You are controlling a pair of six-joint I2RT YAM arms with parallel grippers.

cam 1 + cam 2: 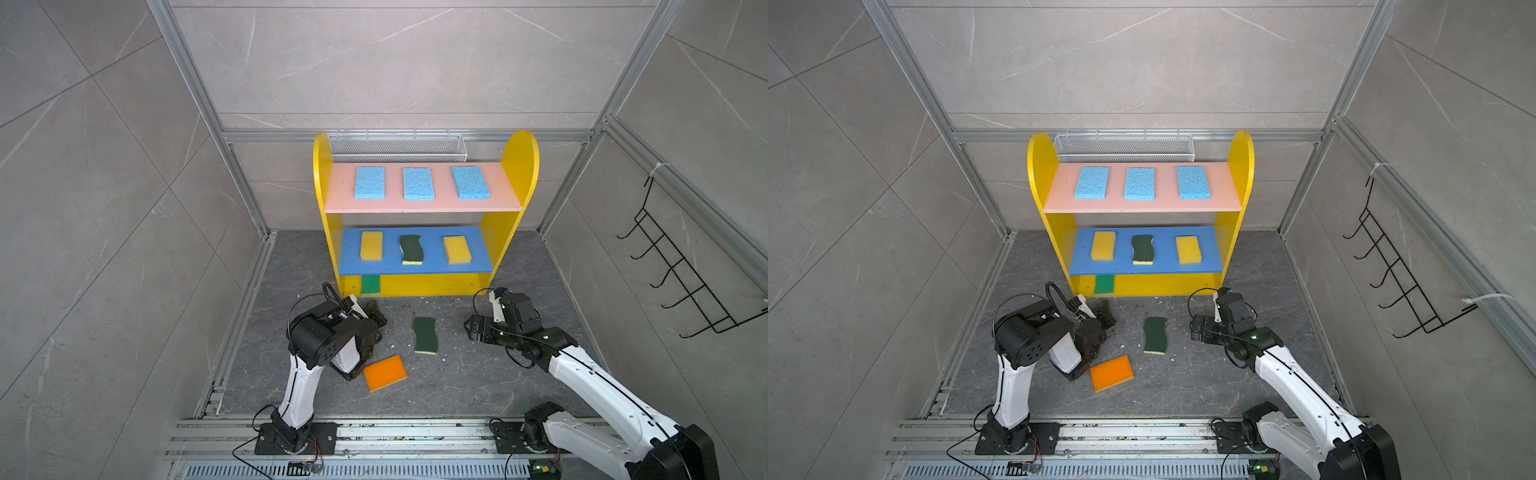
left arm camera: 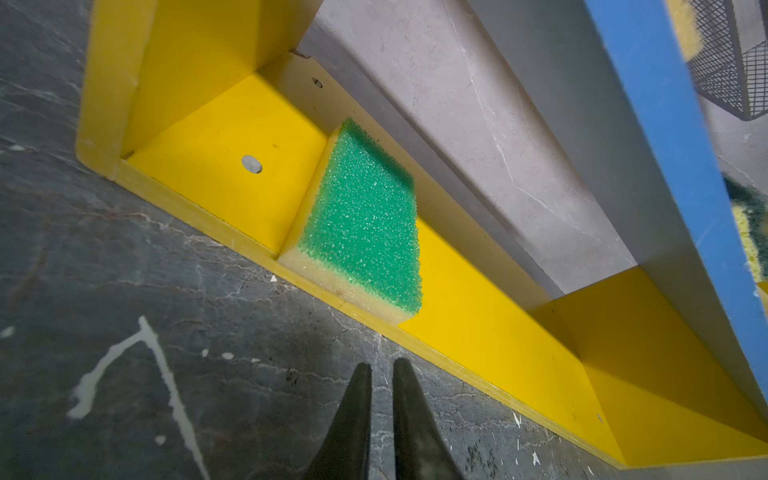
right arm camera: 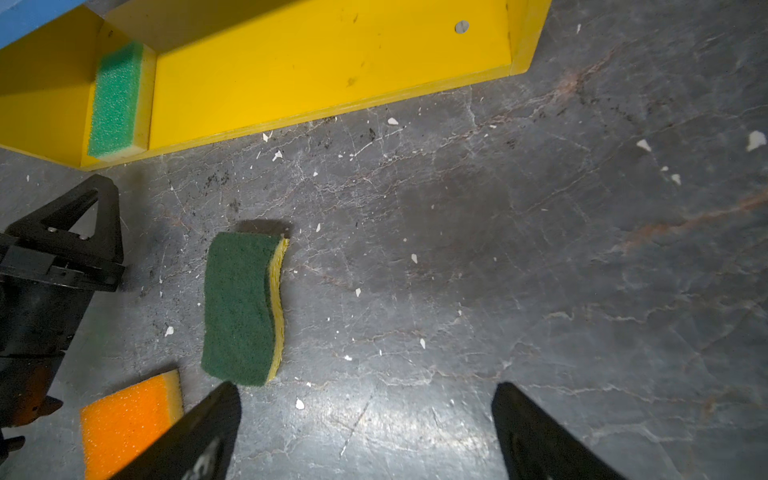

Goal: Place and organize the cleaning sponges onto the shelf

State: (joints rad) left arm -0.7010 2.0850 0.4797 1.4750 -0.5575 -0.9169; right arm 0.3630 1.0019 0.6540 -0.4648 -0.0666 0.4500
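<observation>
Now, seven sponges sit on the shelf (image 1: 519, 166). Three blue sponges (image 1: 418, 184) lie in a spaced row on the pink board (image 1: 503, 199). On the blue board (image 1: 478, 257) a dark sponge (image 1: 410, 249) lies between two yellow sponges (image 1: 371, 246). The green sponge (image 2: 361, 224) lies on the yellow base (image 2: 498, 332) near its left end, green face up, reaching the front edge.

Two more lie on the floor (image 1: 478, 382) in front of the shelf: a second dark sponge (image 3: 239, 307), dark face up, and the orange sponge (image 1: 385, 372), askew and nearer the arms' bases.

The left gripper (image 2: 382, 368) points at the base just in front of the green sponge, its jaws nearly closed with nothing between them. The right gripper (image 3: 365, 390) is to the right of the second dark sponge, jaws spread wide and empty.

Behind the shelf hangs a mesh basket (image 1: 397, 147). A black hook rack (image 1: 701, 286) is on the right wall.
</observation>
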